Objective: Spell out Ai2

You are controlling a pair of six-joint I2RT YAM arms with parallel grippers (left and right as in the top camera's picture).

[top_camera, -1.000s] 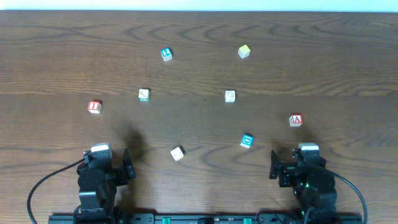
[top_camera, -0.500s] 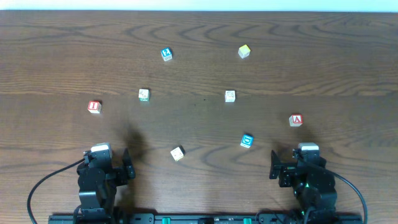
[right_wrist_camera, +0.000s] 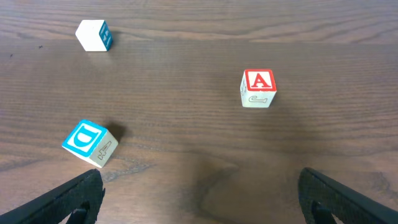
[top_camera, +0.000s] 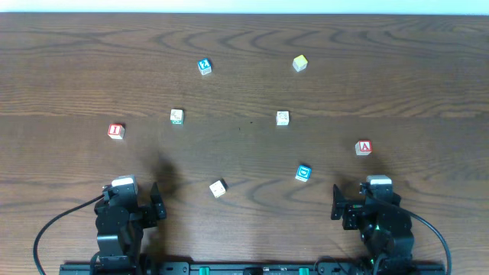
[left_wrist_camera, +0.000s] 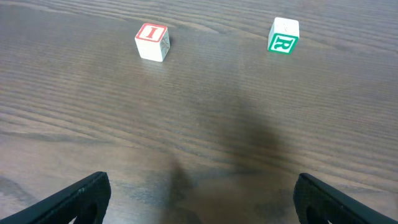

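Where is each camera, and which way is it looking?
Overhead: above the table, looking down at a forward slant; the left arm and right arm show at the bottom edge.
Left wrist: low on the left arm, looking forward over the table at the I cube; the open left pincer frames the bottom corners.
Right wrist: low on the right arm, looking forward at the A cube; the open right pincer shows the same way.
Shared: overhead also shows both cubes.

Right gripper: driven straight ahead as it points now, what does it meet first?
Probably the A cube, slightly right of centre within the open jaws' span. The blue D cube looks just outside it, leftward; depth unclear.
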